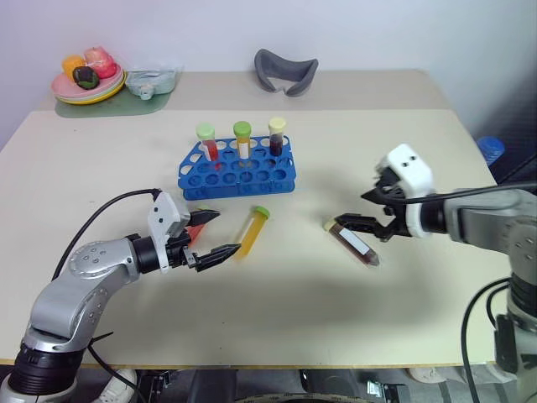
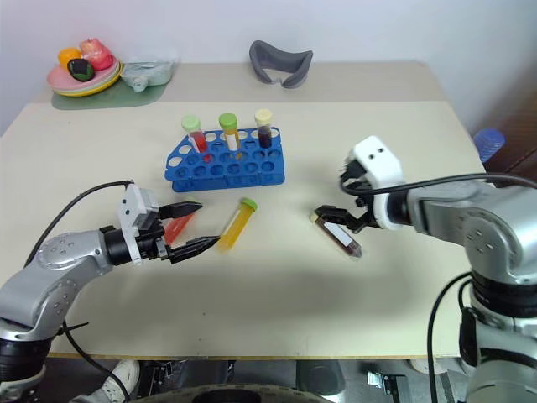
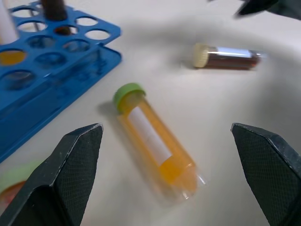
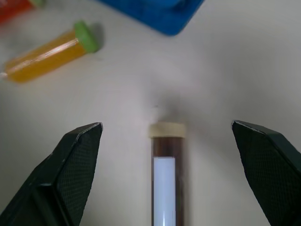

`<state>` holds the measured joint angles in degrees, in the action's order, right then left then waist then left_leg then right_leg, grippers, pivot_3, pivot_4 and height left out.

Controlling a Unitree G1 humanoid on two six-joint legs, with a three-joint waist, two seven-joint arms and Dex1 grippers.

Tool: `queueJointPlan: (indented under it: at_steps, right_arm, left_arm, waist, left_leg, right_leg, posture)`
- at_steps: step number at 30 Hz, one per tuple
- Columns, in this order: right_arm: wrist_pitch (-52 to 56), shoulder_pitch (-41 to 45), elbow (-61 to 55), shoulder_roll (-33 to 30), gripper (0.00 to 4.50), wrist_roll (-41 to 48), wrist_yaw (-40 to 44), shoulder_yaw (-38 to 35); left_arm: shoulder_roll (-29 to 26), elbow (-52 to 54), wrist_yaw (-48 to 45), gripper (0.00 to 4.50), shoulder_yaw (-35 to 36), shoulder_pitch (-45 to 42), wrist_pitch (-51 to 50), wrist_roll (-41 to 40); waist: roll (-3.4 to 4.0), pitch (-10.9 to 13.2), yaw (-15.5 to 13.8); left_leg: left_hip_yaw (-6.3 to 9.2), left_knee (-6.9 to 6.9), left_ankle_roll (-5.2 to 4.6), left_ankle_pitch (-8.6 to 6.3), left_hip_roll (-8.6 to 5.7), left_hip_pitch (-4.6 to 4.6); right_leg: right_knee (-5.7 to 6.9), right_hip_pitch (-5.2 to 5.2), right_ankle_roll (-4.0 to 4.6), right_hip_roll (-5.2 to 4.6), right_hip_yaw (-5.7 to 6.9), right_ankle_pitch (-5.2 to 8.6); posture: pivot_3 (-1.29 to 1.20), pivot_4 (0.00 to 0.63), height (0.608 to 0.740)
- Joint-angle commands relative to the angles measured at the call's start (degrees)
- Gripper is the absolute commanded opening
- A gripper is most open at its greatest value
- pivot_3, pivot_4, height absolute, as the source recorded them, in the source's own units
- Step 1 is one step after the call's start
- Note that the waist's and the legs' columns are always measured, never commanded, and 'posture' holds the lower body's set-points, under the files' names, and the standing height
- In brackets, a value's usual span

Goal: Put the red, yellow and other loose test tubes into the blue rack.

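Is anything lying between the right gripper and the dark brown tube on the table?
Nothing visible. The right gripper is open, with the dark brown tube lying straight ahead between its fingers on bare table.

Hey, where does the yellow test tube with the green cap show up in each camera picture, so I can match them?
Left eye view: yellow tube lies on the table in front of the blue rack, by the left gripper.
Right eye view: same place, just below the rack.
Left wrist view: lying centred, cap toward the rack.
Right wrist view: in the upper left corner area, lying flat.
Shared landmark: the blue rack.
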<state>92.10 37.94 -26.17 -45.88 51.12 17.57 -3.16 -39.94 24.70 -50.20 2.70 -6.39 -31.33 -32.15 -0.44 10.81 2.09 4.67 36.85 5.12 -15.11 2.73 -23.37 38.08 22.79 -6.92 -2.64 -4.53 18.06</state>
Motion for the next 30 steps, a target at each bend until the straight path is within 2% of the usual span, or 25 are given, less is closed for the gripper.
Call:
queueJointPlan:
  at_steps: [1, 6, 10, 17, 20, 25, 30]
  right_arm:
    - [0.4, 2.6, 3.4, -2.8, 4.50, 8.6, -7.5, 4.9]
    - [0.4, 5.6, 9.0, -5.0, 4.50, 19.2, -19.2, 11.0]
    - [0.4, 7.9, 12.7, -4.5, 4.50, 24.0, -27.7, 15.7]
    - [0.4, 9.8, 17.6, -2.7, 4.50, 30.4, -37.5, 18.2]
    - [0.4, 10.5, 19.0, -2.3, 3.64, 32.4, -40.0, 18.5]
    - [0.4, 11.9, 20.3, -1.9, 1.19, 36.2, -43.2, 18.6]
    - [0.4, 12.8, 19.6, -1.5, 1.19, 37.5, -44.1, 16.7]
  left_arm:
    - [0.1, 1.1, -2.4, 4.48, -2.7, -1.7, 2.7, 1.1]
    - [1.5, 1.7, -2.1, 4.48, -4.8, -2.1, 3.5, 1.8]
    - [2.4, 3.2, -1.4, 4.48, -6.7, -0.6, 4.5, 3.4]
    - [3.8, 5.3, 0.6, 4.48, -7.1, 1.7, 4.7, 4.2]
    - [4.1, 5.6, 1.0, 4.50, -7.0, 2.0, 4.6, 4.3]
    - [3.9, 4.1, 0.4, 4.50, -6.9, 1.3, 5.2, 4.5]
    - [3.8, 3.4, 0.3, 4.50, -6.4, 0.9, 5.4, 4.4]
  waist:
    - [-0.01, 0.0, -0.1]
    - [0.00, 0.0, 0.5]
    - [0.00, 0.0, 0.6]
    - [0.00, 0.0, 0.4]
    - [0.00, 0.0, 0.4]
    - [0.00, 0.0, 0.4]
    - [0.01, 0.0, 0.4]
  left_leg:
    - [0.00, 0.01, -0.01, 0.00, -0.01, -0.03]
    - [0.00, 0.03, -0.06, -0.03, 0.00, -0.02]
    - [0.00, 0.04, -0.08, -0.03, 0.02, 0.00]
    - [0.01, 0.05, -0.09, -0.04, 0.02, -0.03]
    - [0.01, 0.05, -0.09, -0.04, 0.02, -0.03]
    - [0.01, 0.05, -0.10, -0.05, 0.02, -0.02]
    - [0.01, 0.05, -0.11, -0.05, 0.02, -0.03]
  right_leg:
    - [0.00, 0.04, 0.00, -0.01, 0.00, 0.00]
    - [0.05, 0.07, 0.00, 0.01, -0.01, 0.00]
    - [0.11, 0.09, 0.00, 0.06, -0.03, 0.00]
    - [0.09, 0.09, 0.00, 0.05, -0.03, 0.00]
    - [0.10, 0.09, 0.00, 0.05, -0.03, 0.00]
    - [0.10, 0.10, 0.00, 0.06, -0.03, 0.00]
    - [0.09, 0.10, 0.00, 0.06, -0.03, 0.00]
  posture:
    - [0.00, 0.150, 0.740]
    - [0.00, 0.150, 0.740]
    - [0.00, 0.150, 0.740]
    - [0.00, 0.150, 0.740]
    - [0.00, 0.150, 0.740]
    - [0.00, 0.150, 0.740]
    - [0.00, 0.150, 0.740]
